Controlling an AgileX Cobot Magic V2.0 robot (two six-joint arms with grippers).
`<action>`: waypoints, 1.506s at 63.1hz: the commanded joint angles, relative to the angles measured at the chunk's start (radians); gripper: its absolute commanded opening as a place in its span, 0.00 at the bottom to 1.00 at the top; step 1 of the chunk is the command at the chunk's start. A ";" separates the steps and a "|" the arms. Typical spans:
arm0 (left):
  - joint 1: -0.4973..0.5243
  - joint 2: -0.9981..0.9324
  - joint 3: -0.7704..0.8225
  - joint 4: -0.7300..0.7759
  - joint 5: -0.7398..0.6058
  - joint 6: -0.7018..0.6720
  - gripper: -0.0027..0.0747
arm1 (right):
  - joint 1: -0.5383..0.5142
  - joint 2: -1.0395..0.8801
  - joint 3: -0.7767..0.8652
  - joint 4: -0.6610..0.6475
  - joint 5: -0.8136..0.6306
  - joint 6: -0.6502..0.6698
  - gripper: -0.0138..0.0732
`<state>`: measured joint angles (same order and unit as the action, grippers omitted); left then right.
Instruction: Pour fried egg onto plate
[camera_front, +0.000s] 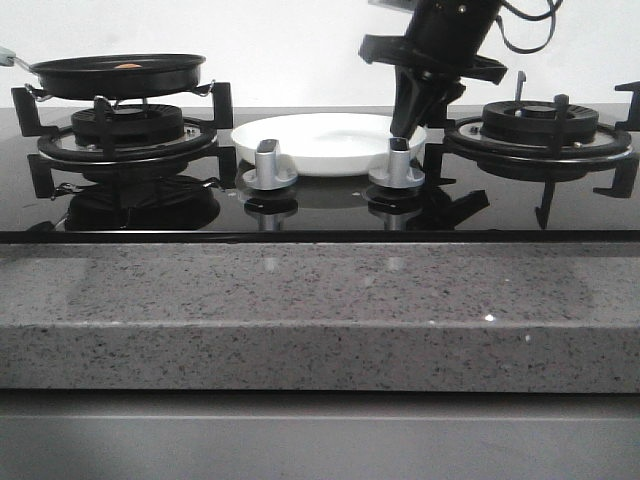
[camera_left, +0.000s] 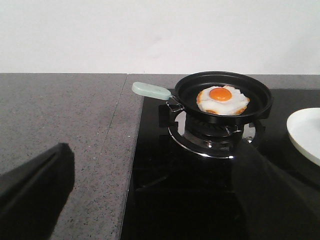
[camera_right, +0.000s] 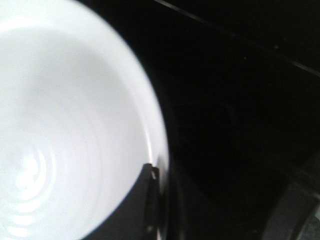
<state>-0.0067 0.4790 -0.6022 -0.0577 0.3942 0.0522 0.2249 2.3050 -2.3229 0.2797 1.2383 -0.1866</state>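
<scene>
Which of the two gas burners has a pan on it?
The left black gas burner: the black frying pan with the fried egg sits there. The right burner is bare.

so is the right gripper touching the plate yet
Yes. In the front view the right gripper meets the plate rim, and the right wrist view shows one finger at the rim.

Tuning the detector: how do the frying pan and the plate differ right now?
Colour: the frying pan is black, the plate is glossy white.
Contents: the pan holds the fried egg; the plate is bare.
Position: the pan sits raised on the left burner's grate; the plate lies low on the glass hob between the burners.
Handle: the pan has a pale handle; the plate has none.
Both are round and shallow.
</scene>
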 joint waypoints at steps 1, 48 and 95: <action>0.001 0.010 -0.035 -0.008 -0.082 -0.008 0.83 | -0.002 -0.058 -0.034 -0.009 0.100 -0.015 0.08; 0.001 0.010 -0.035 -0.008 -0.082 -0.008 0.83 | -0.047 -0.326 0.103 0.123 0.102 0.045 0.09; 0.001 0.010 -0.035 -0.008 -0.082 -0.008 0.83 | 0.017 -0.780 0.921 0.210 -0.372 -0.094 0.09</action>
<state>-0.0067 0.4790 -0.6022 -0.0577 0.3942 0.0522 0.2430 1.5807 -1.3804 0.4283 0.9308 -0.2673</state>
